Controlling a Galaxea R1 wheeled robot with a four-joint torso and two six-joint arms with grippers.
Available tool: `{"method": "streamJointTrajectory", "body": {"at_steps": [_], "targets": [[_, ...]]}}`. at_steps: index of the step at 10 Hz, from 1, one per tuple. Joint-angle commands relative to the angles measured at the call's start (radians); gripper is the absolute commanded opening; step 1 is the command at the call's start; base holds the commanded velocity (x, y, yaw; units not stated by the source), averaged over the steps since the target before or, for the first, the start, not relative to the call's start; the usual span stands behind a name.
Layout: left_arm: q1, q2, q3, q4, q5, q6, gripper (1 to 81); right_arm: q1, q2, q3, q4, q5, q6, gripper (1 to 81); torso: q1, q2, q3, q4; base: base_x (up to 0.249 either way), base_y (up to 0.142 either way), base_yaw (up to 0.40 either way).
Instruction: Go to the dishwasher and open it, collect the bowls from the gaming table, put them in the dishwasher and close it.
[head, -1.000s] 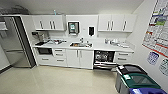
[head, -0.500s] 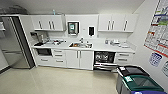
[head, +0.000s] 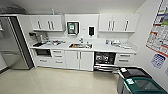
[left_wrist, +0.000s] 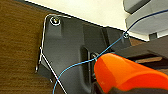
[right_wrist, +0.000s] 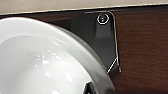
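Observation:
The dishwasher (head: 105, 59) stands open under the counter, right of the sink cabinet; its dark inside with racks shows and its door (head: 106, 67) is folded down. An orange bowl (left_wrist: 125, 72) sits large and close in the left wrist view, with my left gripper (left_wrist: 105, 88) shut on its rim. The right wrist view has a white bowl (right_wrist: 42, 62) just as close, and my right gripper (right_wrist: 90, 89) is shut on its edge. The gaming table is out of view.
A white kitchen row with a sink (head: 80, 45) runs along the far wall. A steel fridge (head: 12, 45) stands at the left. Two lidded bins (head: 136, 81) stand at the right near the wall with posters. Pale floor (head: 62, 82) lies between me and the dishwasher.
The whole head view has shifted slightly, so the camera has moved a little. Nothing in the kitchen has moved.

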Motion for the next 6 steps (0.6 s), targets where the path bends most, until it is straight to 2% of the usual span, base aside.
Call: {"method": "streamJointTrajectory", "body": {"at_steps": [1,6], "targets": [[-0.018,-0.018,0.005,0.014,0.031,0.002,1.0,0.037,-0.016,-0.001,-0.010,-0.034,-0.004,1.0,0.000,0.000,0.000,0.000,0.114,0.000,0.000],[-0.018,-0.012,0.006,0.017,0.029,0.002,1.0,0.033,-0.020,-0.006,-0.005,-0.032,-0.004,1.0,0.000,0.000,0.000,0.000,0.114,0.000,0.000]]}}
